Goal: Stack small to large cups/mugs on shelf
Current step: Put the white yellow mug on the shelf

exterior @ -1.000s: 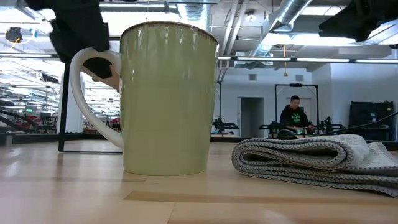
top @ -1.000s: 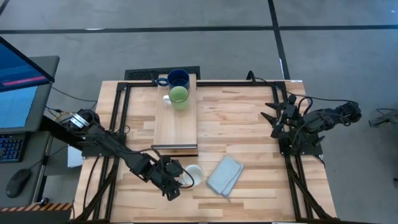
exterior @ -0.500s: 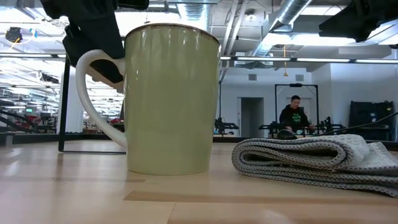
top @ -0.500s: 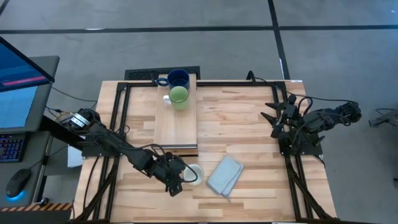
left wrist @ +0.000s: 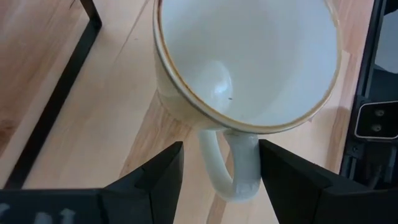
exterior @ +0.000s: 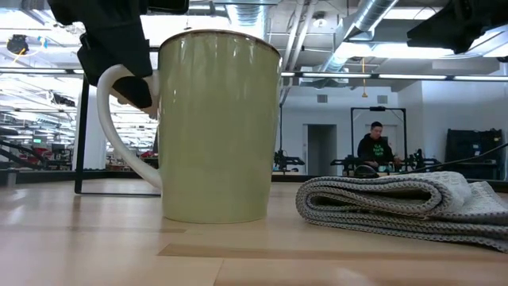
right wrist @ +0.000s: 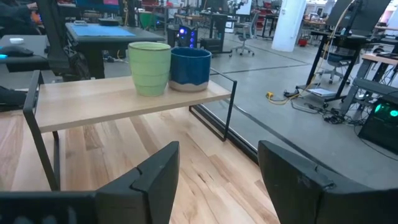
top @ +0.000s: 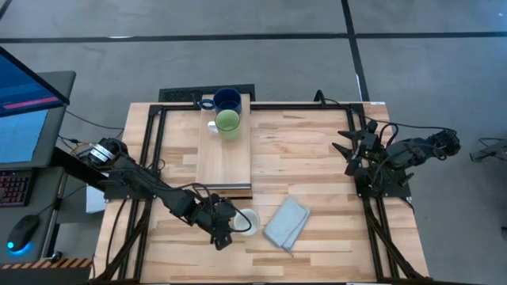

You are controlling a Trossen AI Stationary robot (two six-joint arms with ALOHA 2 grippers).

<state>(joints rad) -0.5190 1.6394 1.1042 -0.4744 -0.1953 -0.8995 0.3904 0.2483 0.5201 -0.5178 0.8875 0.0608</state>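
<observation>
Risk 1: handle slip. My left end effector [left wrist: 217,171] is part open, one finger on each side of the white mug's [left wrist: 249,56] handle [left wrist: 233,165], with visible clearance on both sides. If I close off-centre, one finger will meet the handle first and turn the mug on the counter [left wrist: 74,106] instead of gripping it.

Risk 2: tilt on lift. I judge that a grip on the handle alone carries the mug body off to one side. The mug could swing or slide out between the fingers.

Risk 3: contact with the cloth [top: 286,222]. It lies just beside the mug, on the side away from my left end effector. A pushed mug could ride up against it and tip.

Risk 4: disturbance at the shelf [top: 224,154]. The blue mug [top: 227,100] and green mug [top: 227,121] stand side by side at its far end. A careless approach could knock them.

Position: the white mug stands upright on the counter near the front edge, just past the shelf's near end, mouth up. Its handle points toward my left end effector and sits between the fingers, not yet gripped.

My right end effector [top: 348,150] waits part open at the counter's right side, well apart from all mugs.
</observation>
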